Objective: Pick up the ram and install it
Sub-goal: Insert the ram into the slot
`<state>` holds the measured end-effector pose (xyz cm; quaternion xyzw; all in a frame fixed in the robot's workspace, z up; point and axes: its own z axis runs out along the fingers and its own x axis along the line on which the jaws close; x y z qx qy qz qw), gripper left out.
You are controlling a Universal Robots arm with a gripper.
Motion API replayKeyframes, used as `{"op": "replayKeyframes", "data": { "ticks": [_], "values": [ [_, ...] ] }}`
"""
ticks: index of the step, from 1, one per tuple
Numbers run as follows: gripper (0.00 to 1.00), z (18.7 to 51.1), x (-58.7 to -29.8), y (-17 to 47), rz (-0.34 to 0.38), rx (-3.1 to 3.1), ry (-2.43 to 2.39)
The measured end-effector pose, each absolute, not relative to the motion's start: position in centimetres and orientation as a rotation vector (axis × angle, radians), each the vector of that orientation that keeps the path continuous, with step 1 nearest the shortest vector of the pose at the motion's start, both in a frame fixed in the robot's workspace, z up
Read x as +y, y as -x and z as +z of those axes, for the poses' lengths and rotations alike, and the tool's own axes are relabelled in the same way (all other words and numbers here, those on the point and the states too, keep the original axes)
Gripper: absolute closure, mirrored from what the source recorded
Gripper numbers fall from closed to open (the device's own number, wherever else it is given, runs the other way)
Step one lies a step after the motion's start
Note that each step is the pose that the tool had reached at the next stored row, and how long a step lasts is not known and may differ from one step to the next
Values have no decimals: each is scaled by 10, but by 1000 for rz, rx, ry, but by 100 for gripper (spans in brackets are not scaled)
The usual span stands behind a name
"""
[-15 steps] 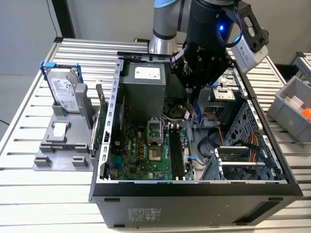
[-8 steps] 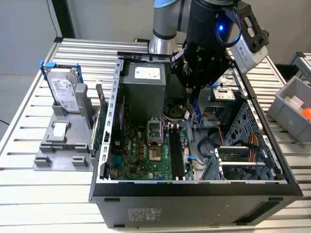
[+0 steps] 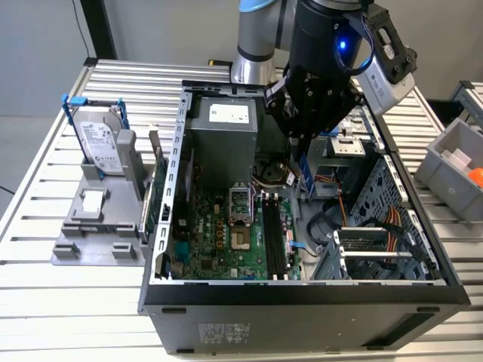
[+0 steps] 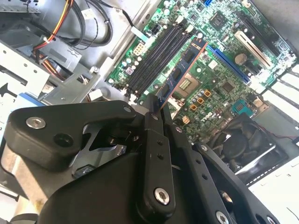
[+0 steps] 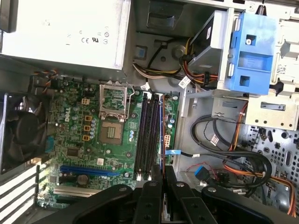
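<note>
Gripper (image 4: pixel 157 108) clamped shut on the blue ram stick (image 4: pixel 180 74), held edge-down over the black memory slots (image 4: pixel 158 52) along the motherboard's (image 4: pixel 222 65) edge, inside the open computer case (image 3: pixel 302 313)

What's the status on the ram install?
Tool shut on ram. Ram above motherboard, not seated. Memory slots unfilled; cables lie off to one side.

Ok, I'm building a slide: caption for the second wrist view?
Gripper holds the RAM stick over the motherboard, near its empty memory slots.
</note>
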<state>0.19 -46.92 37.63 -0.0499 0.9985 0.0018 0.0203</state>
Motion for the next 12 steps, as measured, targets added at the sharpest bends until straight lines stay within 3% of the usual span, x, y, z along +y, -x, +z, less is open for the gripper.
{"op": "replayKeyframes", "data": {
  "ticks": [12],
  "values": [
    [100, 373, -469, -2, 6, 3097, 155]
  ]
}}
